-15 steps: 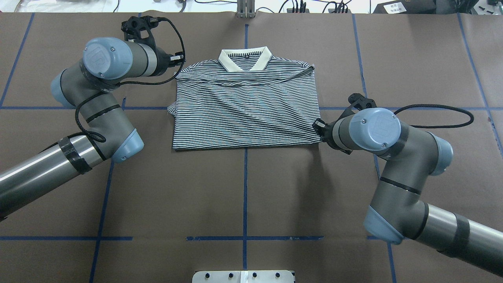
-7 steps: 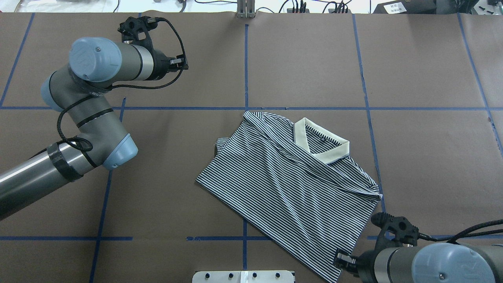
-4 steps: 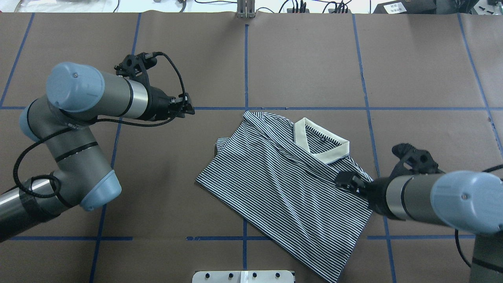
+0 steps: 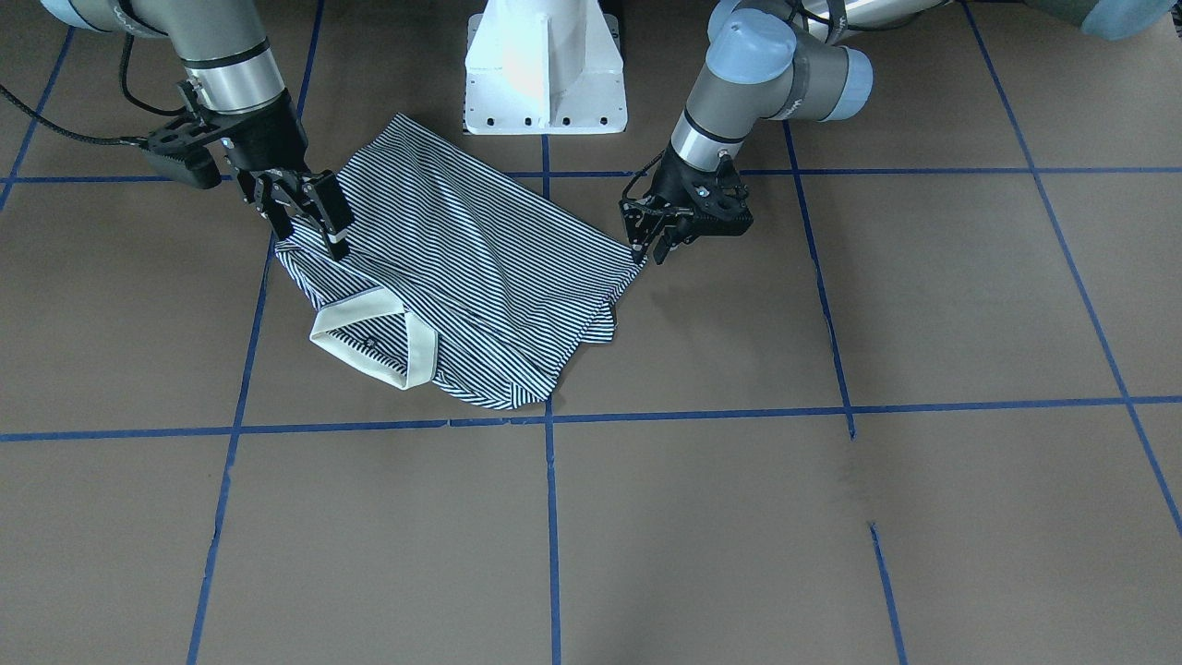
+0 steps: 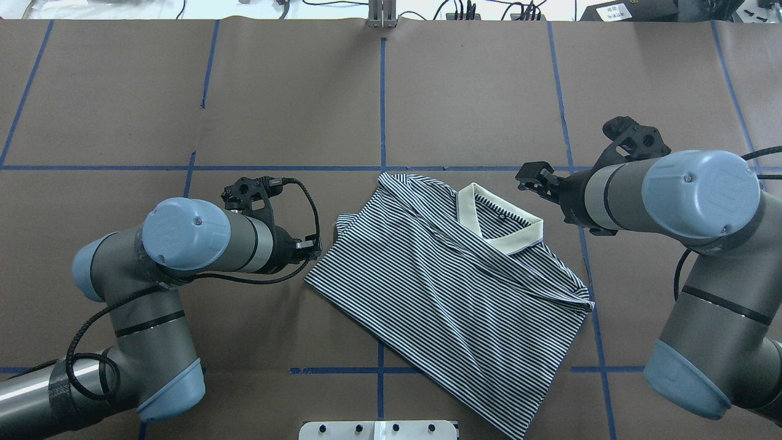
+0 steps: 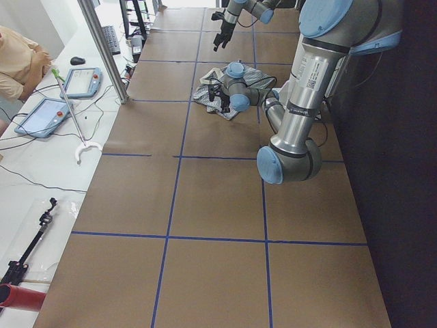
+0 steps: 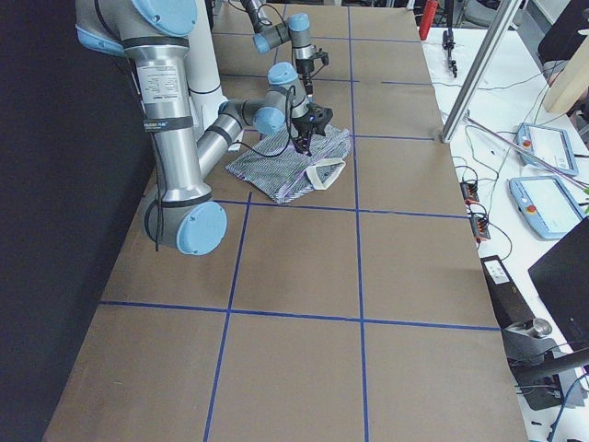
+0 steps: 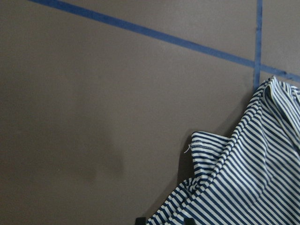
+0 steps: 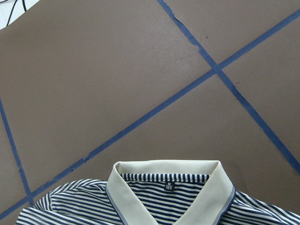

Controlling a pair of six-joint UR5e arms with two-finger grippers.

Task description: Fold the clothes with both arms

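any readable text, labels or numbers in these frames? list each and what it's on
"M": black neck label inside the collar of the polo shirt; the line under it is too blurred to read.
Sticker on the left arm: print too small to read.
White tag past the table's far edge: too small to read.

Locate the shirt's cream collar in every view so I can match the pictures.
Exterior front-facing: collar left of centre, on the shirt's near edge.
Overhead exterior: collar right of centre.
Exterior left: too small to tell.
Exterior right: collar upper centre, at the shirt's right end.
Left wrist-mounted: not in it.
Right wrist-mounted: collar bottom centre.
Shared landmark: the blue tape line passing close by the collar.
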